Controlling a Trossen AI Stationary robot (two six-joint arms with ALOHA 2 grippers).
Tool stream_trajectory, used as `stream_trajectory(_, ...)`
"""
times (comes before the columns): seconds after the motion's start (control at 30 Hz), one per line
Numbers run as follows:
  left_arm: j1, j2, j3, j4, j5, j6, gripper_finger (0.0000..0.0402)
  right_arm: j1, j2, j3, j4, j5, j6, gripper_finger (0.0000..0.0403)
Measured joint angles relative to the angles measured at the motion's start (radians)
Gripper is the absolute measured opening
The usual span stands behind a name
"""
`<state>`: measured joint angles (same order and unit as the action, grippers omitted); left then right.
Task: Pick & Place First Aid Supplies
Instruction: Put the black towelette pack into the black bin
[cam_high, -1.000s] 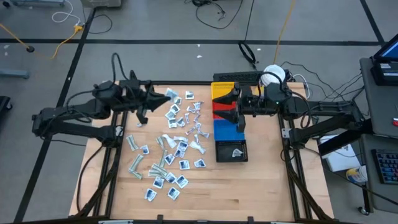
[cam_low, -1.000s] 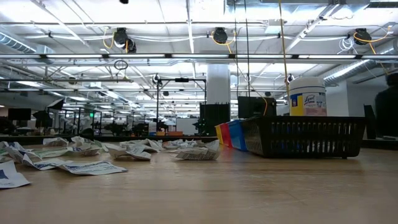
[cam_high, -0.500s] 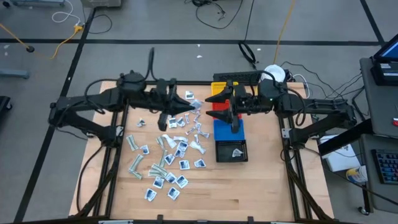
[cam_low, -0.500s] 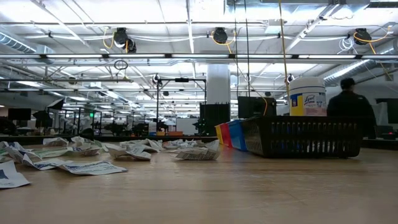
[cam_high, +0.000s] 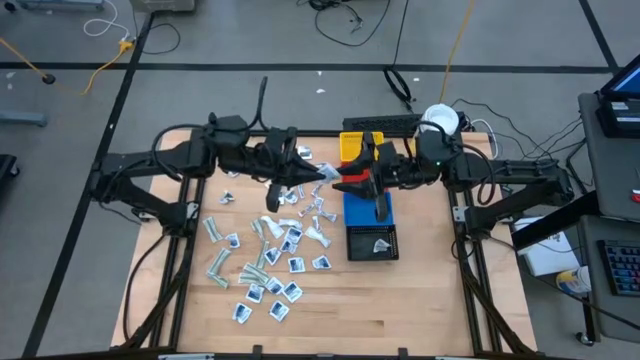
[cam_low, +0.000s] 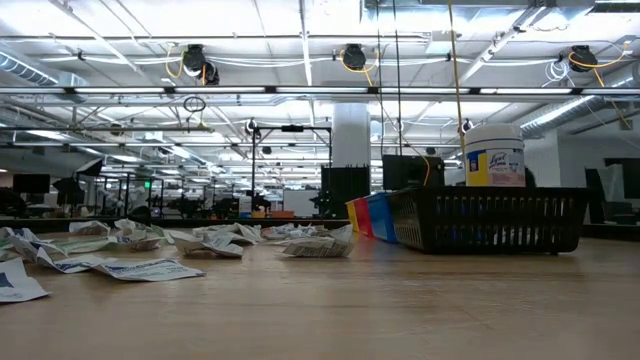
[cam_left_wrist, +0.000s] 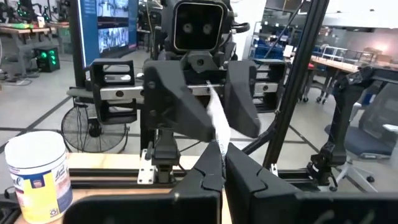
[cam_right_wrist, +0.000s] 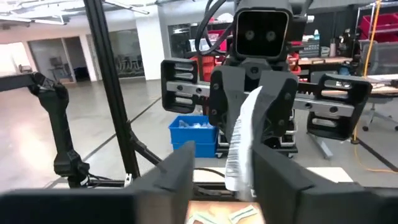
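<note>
One white packet (cam_left_wrist: 217, 124) is pinched edge-on between the shut fingers of the left gripper (cam_left_wrist: 222, 163), held up in the air above the far middle of the table (cam_high: 400, 300). Its other end stands between the fingers of the right gripper (cam_right_wrist: 225, 163), which are set narrow around it; whether they press on it cannot be told. From above, the two grippers meet tip to tip, left gripper (cam_high: 318, 172) and right gripper (cam_high: 342, 180), just beside the row of bins. The rest of the packets (cam_high: 268, 250) lie scattered flat on the wood on the left half of the table, white squares with blue marks mixed with pale green long wrappers, some overlapping. Seen low across the table, the same litter of packets (cam_low: 140, 265) spreads on the left. The bins stand in a line right of centre: yellow bin (cam_high: 354, 147) farthest, then red bin (cam_high: 352, 185) mostly covered by the right arm, blue bin (cam_high: 362, 212), and black bin (cam_high: 371, 243) nearest, with one packet (cam_high: 380, 244) lying inside it. A white jar with a yellow label (cam_left_wrist: 36, 175) stands at the far right corner, past the bins. No gripper shows in the low view.
</note>
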<state>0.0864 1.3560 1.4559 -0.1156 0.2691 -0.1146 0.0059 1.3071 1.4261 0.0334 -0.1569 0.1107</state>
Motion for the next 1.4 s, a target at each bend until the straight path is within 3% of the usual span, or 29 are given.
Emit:
stream_trajectory(0.1, 0.000, 0.000, 0.000, 0.001, 0.003, -0.013, 0.0000, 0.009, 0.000, 0.000, 0.001, 0.006, -0.026, 0.0035)
stream_trajectory(0.17, 0.000, 0.000, 0.000, 0.004, 0.011, -0.040, 0.0004, 0.008, 0.000, 0.000, 0.006, 0.004, -0.033, 0.0011)
stream_trajectory(0.37, 0.002, -0.004, 0.000, -0.034, 0.052, -0.132, 0.0065, 0.009, -0.020, 0.000, -0.073, -0.007, -0.003, 0.0002)
stream_trajectory(0.63, 0.022, -0.049, 0.002, -0.262, 0.070, -0.162, 0.0192, 0.029, -0.071, 0.050, -0.479, -0.007, 0.042, 0.0001)
stream_trajectory(0.8, 0.047, -0.064, 0.000, -0.409, 0.071, -0.211, 0.0237, 0.066, -0.071, 0.073, -0.728, -0.009, 0.077, 0.0001)
stream_trajectory(1.2, 0.053, -0.076, 0.000, -0.442, 0.072, -0.227, 0.0252, 0.096, 0.063, 0.072, -1.115, 0.032, 0.153, 0.0000)
stream_trajectory(1.4, 0.053, -0.080, 0.000, -0.444, 0.072, -0.227, 0.0237, 0.136, 0.151, 0.000, -1.078, 0.083, 0.139, 0.0000)
